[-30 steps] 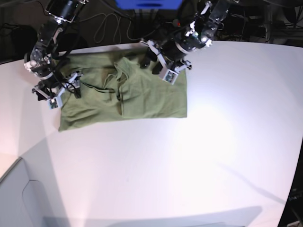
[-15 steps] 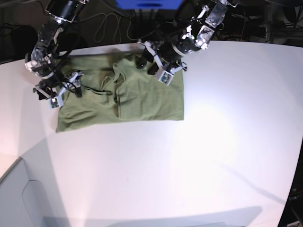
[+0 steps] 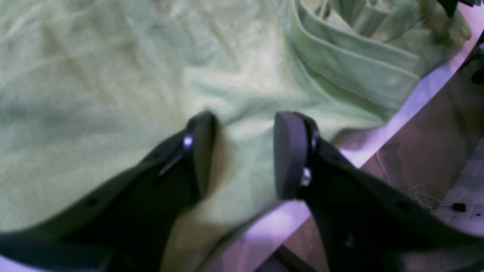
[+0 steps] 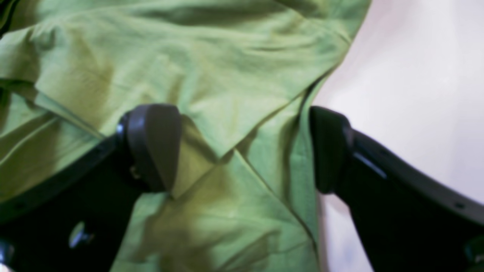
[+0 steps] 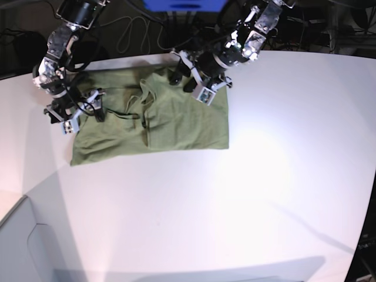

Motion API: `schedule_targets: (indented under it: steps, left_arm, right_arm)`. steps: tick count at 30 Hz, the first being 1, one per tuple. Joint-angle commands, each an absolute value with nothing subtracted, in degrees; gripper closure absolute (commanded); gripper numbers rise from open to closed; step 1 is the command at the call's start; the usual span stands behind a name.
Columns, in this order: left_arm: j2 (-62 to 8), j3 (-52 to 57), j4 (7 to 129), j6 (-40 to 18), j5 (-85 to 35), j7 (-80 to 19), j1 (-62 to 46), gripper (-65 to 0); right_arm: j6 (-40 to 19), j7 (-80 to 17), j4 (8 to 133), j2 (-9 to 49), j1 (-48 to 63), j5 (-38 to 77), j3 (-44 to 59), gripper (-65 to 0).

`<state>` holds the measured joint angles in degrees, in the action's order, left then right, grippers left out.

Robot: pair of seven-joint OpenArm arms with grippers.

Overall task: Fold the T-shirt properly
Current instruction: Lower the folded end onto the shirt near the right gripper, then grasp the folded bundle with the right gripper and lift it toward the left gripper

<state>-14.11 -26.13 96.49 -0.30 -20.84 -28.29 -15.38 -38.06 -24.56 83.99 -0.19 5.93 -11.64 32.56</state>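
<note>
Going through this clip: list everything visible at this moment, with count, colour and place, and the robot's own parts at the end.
T-shirt: one, olive green, partly folded, lying flat at the far side of the table.
Table: one, white, fills most of the base view.
Blue object: one, behind the table at the top edge; too cropped to identify.
Cables: several, dark, on the floor behind the table.
Left gripper: one, black, jaws open over the shirt's far edge, right side of the base view.
Right gripper: one, black, jaws open over the shirt's edge, left side of the base view.
</note>
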Motion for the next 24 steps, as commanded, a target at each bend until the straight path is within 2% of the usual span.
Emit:
schedule_targets:
  steps: [1, 5, 8, 16, 24]
  left_arm:
    - [-14.20, -26.07, 97.10, 0.04, -20.70, -29.49, -15.69, -25.6]
    - [-14.20, -26.07, 97.10, 0.04, -20.70, -29.49, -15.43, -25.6]
    - [-14.20, -26.07, 97.10, 0.13, -20.70, -29.49, -15.34, -25.6]
    - [-14.46, -25.89, 101.76, 0.40, -20.79, -29.58, -15.34, -25.7]
    - [-14.37, -23.25, 111.78, 0.48, -20.79, -30.11, -16.31, -26.0]
  right_arm:
    - [-38.37, -26.15, 84.26, -0.04, 6.11, -11.91, 32.48, -39.0]
    - [-38.37, -26.15, 84.26, -0.13, 6.11, -11.91, 32.48, -18.0]
    - [-38.37, -26.15, 84.26, -0.22, 6.20, -11.82, 32.48, 0.0]
    - [-38.46, -26.15, 85.41, -0.31, 5.49, -11.65, 30.29, -0.1]
    - [-38.46, -26.77, 94.02, -0.48, 6.64, -11.65, 25.27, -0.1]
